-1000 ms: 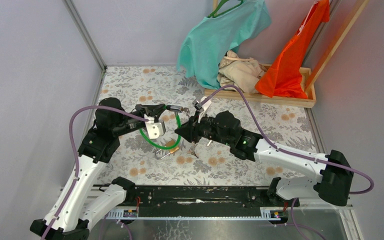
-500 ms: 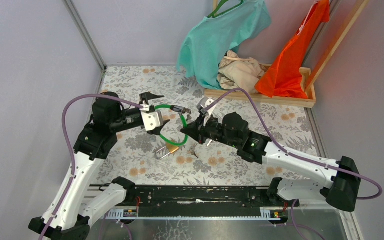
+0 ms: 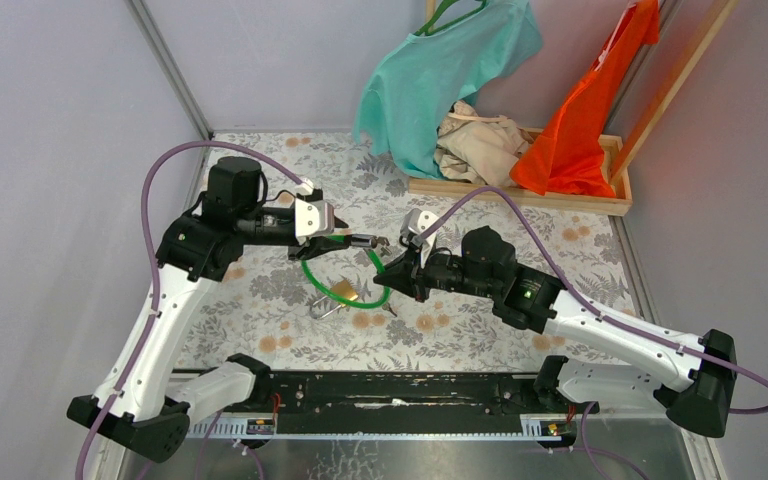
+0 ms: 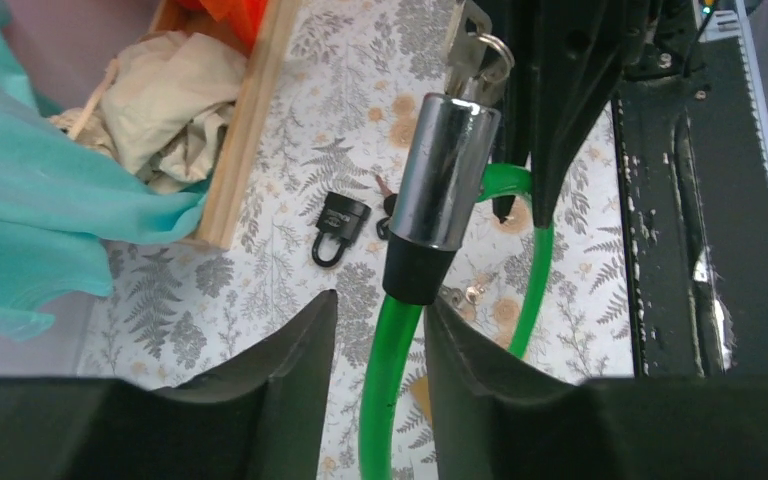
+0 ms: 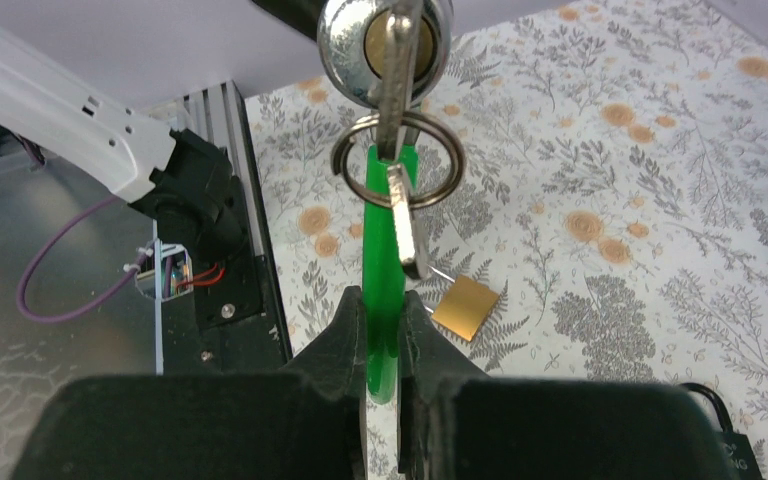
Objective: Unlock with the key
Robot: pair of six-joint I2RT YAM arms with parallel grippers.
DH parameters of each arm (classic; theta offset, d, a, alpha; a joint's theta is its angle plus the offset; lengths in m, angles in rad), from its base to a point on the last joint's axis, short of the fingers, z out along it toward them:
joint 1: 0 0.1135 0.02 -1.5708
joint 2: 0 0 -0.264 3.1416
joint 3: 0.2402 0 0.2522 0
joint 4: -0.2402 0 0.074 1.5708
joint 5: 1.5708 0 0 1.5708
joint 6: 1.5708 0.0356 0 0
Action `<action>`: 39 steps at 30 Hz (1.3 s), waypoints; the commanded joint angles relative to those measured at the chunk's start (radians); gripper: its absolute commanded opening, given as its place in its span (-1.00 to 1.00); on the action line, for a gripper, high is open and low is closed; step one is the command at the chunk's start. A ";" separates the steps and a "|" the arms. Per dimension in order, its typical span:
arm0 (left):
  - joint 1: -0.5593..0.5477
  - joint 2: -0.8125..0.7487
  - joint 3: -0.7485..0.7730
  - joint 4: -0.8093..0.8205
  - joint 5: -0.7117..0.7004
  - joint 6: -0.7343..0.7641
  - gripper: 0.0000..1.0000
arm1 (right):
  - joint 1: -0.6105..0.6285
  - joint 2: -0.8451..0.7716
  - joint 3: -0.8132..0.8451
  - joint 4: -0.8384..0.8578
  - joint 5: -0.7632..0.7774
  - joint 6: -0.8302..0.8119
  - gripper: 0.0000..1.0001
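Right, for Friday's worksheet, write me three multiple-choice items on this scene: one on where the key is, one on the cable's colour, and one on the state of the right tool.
1. Where is the key?
A. on the table
B. in the end of the cylinder
C. in the tray

2. What colour is the cable?
A. green
B. orange
C. black

3. The right tool is:
A. open above the cable
B. shut on the key
C. shut on the cable

Answers:
1 B: the right wrist view shows its blade in the keyhole, with the ring hanging below.
2 A: it is bright green in every view.
3 C: its fingers pinch the cable from both sides with no gap.
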 commanded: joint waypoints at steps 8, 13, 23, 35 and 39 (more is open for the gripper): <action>-0.003 0.036 0.040 -0.199 -0.017 0.096 0.13 | -0.006 -0.043 0.054 0.112 -0.013 -0.010 -1.00; -0.003 0.050 0.056 -0.193 0.005 0.083 -0.06 | -0.006 -0.037 0.057 0.113 -0.026 0.000 -1.00; -0.003 0.056 0.061 -0.148 0.002 0.025 -1.00 | -0.008 -0.015 0.123 -0.014 -0.020 0.060 -0.04; -0.002 0.111 0.077 -0.173 -0.087 0.042 -1.00 | -0.263 -0.119 0.176 -0.248 -0.332 0.166 0.33; -0.002 0.117 0.069 -0.185 -0.084 0.039 -1.00 | -0.293 -0.043 0.267 -0.241 -0.316 0.194 0.19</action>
